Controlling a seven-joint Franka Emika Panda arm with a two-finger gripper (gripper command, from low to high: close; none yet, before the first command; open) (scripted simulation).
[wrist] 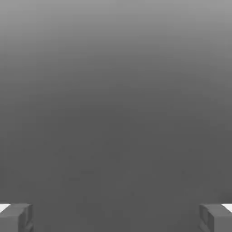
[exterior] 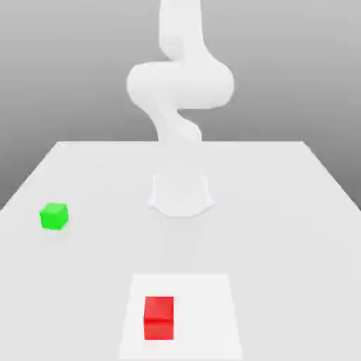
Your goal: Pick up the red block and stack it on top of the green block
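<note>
As you look from the exterior view's left to its right, the green block (exterior: 54, 216) comes first. It sits flat on the big, pale table (exterior: 289, 240), near the side edge. It is up by itself, well apart from the red block (exterior: 158, 318).

Next comes the red block. It sits on a white square (exterior: 206, 314) at the near end of the table. It is on the left part of that square, with more white on its right side.

Just a bit more to the right, and farther back, is the white robot arm (exterior: 180, 84). Its base (exterior: 180, 195) stands on the table, and the arm goes up past the top of the view.

In the hand view, the gripper (wrist: 116, 218) is wide open. Its two fingers (wrist: 14, 218) are far from each other, with plain gray behind them.
</note>
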